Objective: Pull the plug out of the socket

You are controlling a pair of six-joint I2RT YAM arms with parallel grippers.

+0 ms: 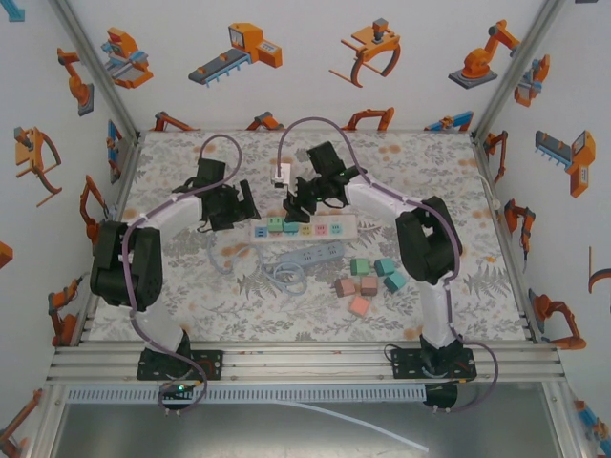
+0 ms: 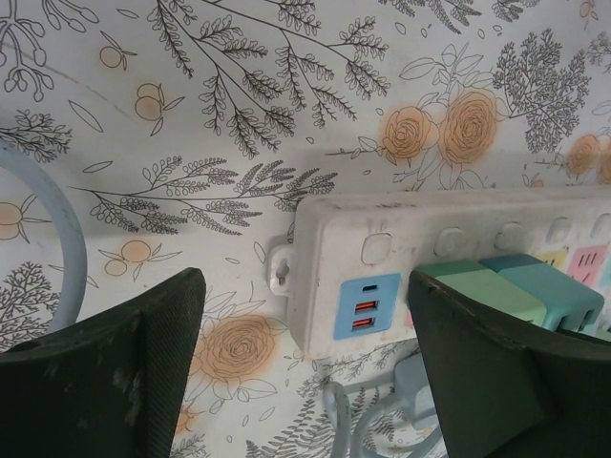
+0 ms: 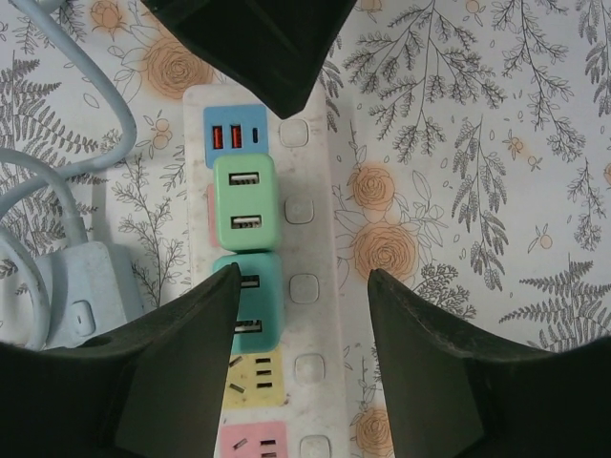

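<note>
A white power strip [image 1: 336, 228] with coloured sockets lies mid-table. A light green plug [image 3: 244, 202] and a teal plug [image 3: 258, 301] sit side by side in it, close to its USB end [image 2: 368, 305]. My left gripper [image 2: 305, 286] is open, one finger on each side of that USB end, and its right finger [image 2: 506, 372] is just in front of the light green plug [image 2: 477, 286]. My right gripper [image 3: 304, 272] is open above the strip. Its left finger [image 3: 181, 363] overlaps the teal plug's edge, while the other stands past the strip's far side.
A pale blue power strip [image 1: 320, 254] with a looped cable [image 3: 57, 181] lies just in front of the white one. Several loose green and pink cubes [image 1: 368, 279] sit to the right front. The left gripper's finger [image 3: 258, 48] hangs over the strip's USB end.
</note>
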